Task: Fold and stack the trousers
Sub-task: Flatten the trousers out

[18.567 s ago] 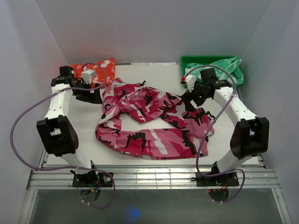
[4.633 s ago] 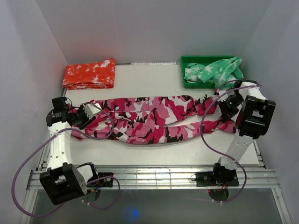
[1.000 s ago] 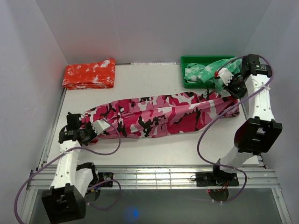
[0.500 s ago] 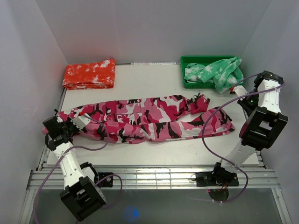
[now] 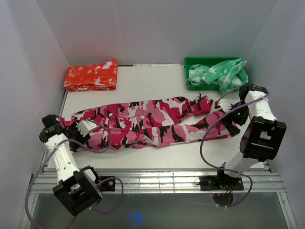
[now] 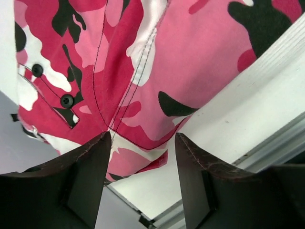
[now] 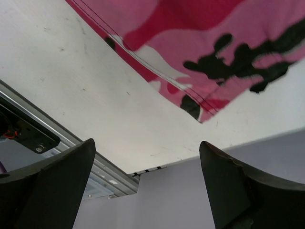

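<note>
Lying flat on the table (image 5: 157, 83), long axis left to right, the pink camouflage trousers (image 5: 152, 121) put their buttoned end beneath the left gripper (image 6: 143, 138) and their stitched hem by the right gripper (image 7: 146, 144), both spread open, holding nothing.

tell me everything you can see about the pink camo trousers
The trousers are soft cloth in pink-magenta camouflage with black and white patches, with stitched seams and small black buttons near the left end. They lie unfolded and wrinkled, stretched lengthwise across the white table, legs side by side, parting at the right. The left gripper and right gripper hang open over the ends, clamping nothing.
</note>
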`<action>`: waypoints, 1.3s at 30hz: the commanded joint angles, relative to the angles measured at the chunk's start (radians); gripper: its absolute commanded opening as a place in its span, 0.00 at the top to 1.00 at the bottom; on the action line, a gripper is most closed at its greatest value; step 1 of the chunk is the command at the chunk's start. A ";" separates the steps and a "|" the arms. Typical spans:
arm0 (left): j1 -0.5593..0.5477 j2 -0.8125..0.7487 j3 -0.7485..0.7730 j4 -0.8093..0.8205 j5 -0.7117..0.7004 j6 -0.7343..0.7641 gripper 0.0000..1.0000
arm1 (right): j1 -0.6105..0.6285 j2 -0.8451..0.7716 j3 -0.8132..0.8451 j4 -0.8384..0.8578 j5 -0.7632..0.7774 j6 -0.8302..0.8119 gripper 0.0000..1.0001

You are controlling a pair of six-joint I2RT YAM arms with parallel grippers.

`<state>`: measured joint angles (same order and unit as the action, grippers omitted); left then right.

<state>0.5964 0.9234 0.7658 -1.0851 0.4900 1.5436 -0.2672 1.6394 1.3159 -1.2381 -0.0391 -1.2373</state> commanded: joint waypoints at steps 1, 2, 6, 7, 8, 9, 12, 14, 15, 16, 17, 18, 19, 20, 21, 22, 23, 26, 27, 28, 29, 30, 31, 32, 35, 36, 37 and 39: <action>0.003 0.113 0.116 -0.099 0.056 -0.097 0.35 | 0.072 -0.030 -0.073 0.063 -0.045 -0.180 0.05; 0.003 0.145 0.162 -0.099 0.058 -0.126 0.36 | 0.097 -0.029 -0.089 0.078 -0.048 -0.198 0.04; 0.003 0.354 0.295 -0.137 0.074 -0.275 0.36 | 0.131 -0.007 -0.144 0.126 -0.085 -0.270 0.02; 0.003 0.388 0.323 -0.154 0.082 -0.307 0.36 | 0.138 -0.004 -0.167 0.141 -0.103 -0.283 0.02; 0.003 0.417 0.367 -0.166 0.088 -0.319 0.36 | 0.143 -0.004 -0.179 0.170 -0.105 -0.293 0.02; 0.003 0.442 0.385 -0.199 0.094 -0.324 0.36 | 0.151 -0.003 -0.190 0.183 -0.105 -0.315 0.02; 0.003 0.480 0.405 -0.239 0.114 -0.297 0.32 | 0.175 -0.007 -0.253 0.259 -0.102 -0.333 0.02; -0.001 0.457 0.383 -0.257 0.111 -0.220 0.29 | 0.200 -0.009 -0.317 0.342 -0.071 -0.323 0.00; -0.003 0.444 0.354 -0.280 0.104 -0.191 0.28 | 0.204 0.003 -0.328 0.397 -0.065 -0.311 0.04; -0.009 0.416 0.339 -0.292 0.088 -0.163 0.28 | 0.215 0.013 -0.333 0.413 -0.061 -0.294 0.16; -0.009 0.402 0.325 -0.308 0.081 -0.107 0.27 | 0.218 0.023 -0.327 0.426 -0.059 -0.274 0.24; -0.012 0.384 0.308 -0.317 0.070 -0.096 0.27 | 0.221 0.034 -0.319 0.431 -0.058 -0.258 0.33; -0.015 0.364 0.270 -0.317 0.061 -0.082 0.27 | 0.223 0.052 -0.310 0.428 -0.061 -0.231 0.50; -0.015 0.324 0.250 -0.315 0.036 -0.042 0.25 | 0.224 0.060 -0.299 0.421 -0.061 -0.217 0.62; -0.017 0.306 0.227 -0.315 0.021 -0.019 0.25 | 0.224 0.065 -0.272 0.408 -0.064 -0.208 0.76; -0.020 0.289 0.177 -0.311 0.004 -0.001 0.25 | 0.224 0.066 -0.258 0.370 -0.065 -0.199 0.92; -0.021 0.263 0.152 -0.297 -0.025 0.009 0.25 | 0.223 0.062 -0.241 0.344 -0.070 -0.188 0.92; -0.021 0.238 0.101 -0.225 -0.031 -0.003 0.25 | 0.212 0.007 -0.179 0.212 -0.107 -0.218 0.92; -0.023 0.239 0.098 -0.204 -0.013 -0.008 0.25 | 0.209 -0.031 -0.163 0.177 -0.119 -0.229 0.92; -0.027 0.242 0.098 -0.193 -0.001 -0.017 0.25 | 0.203 -0.052 -0.120 0.140 -0.149 -0.240 0.92; -0.035 0.252 0.101 -0.187 0.010 -0.026 0.25 | 0.200 -0.068 -0.095 0.061 -0.165 -0.249 0.92; -0.044 0.276 0.104 -0.168 0.021 -0.040 0.26 | 0.197 -0.099 -0.071 0.022 -0.180 -0.263 0.92; -0.075 0.291 0.105 -0.154 0.022 -0.080 0.26 | 0.191 -0.114 -0.023 -0.015 -0.206 -0.271 0.92; -0.093 0.308 0.107 -0.138 0.024 -0.109 0.27 | 0.189 -0.125 -0.006 -0.068 -0.215 -0.277 0.92; -0.153 0.376 0.135 -0.081 0.030 -0.186 0.37 | 0.186 -0.202 0.016 -0.070 -0.220 -0.281 0.92; -0.167 0.393 0.163 -0.059 0.035 -0.207 0.44 | 0.187 -0.223 0.014 -0.070 -0.217 -0.309 0.92; -0.181 0.431 0.184 -0.043 0.051 -0.232 0.57 | 0.187 -0.255 0.013 -0.070 -0.208 -0.321 0.92; -0.188 0.481 0.266 0.002 0.071 -0.325 0.70 | 0.186 -0.266 0.026 -0.070 -0.206 -0.326 0.92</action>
<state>0.4244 1.3640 0.9173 -1.1889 0.4881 1.3388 -0.0738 1.3945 1.3079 -1.1481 -0.2333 -1.3811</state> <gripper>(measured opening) 0.349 0.087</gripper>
